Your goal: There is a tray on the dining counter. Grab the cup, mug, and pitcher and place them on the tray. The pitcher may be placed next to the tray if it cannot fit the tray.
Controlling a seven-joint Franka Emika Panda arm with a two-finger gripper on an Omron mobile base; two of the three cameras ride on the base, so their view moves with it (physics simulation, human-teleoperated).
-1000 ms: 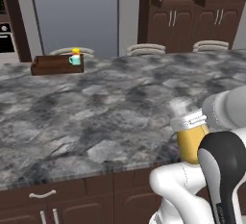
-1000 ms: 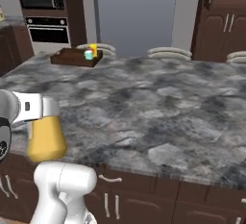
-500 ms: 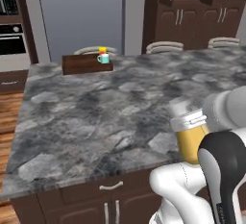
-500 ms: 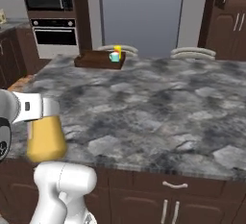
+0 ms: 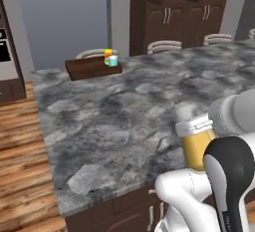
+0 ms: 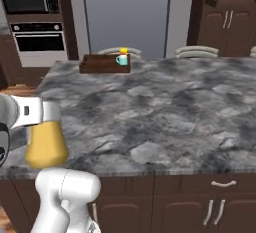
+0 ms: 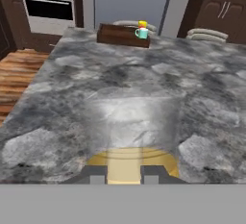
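Camera swung left; 1 pitcher held, 1 cup, 1 mug on 1 tray.

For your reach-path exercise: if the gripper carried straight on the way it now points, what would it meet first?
The gripper, shut on the pitcher, points across the dining counter toward the tray. The way looks free until the tray, though depth is uncertain.
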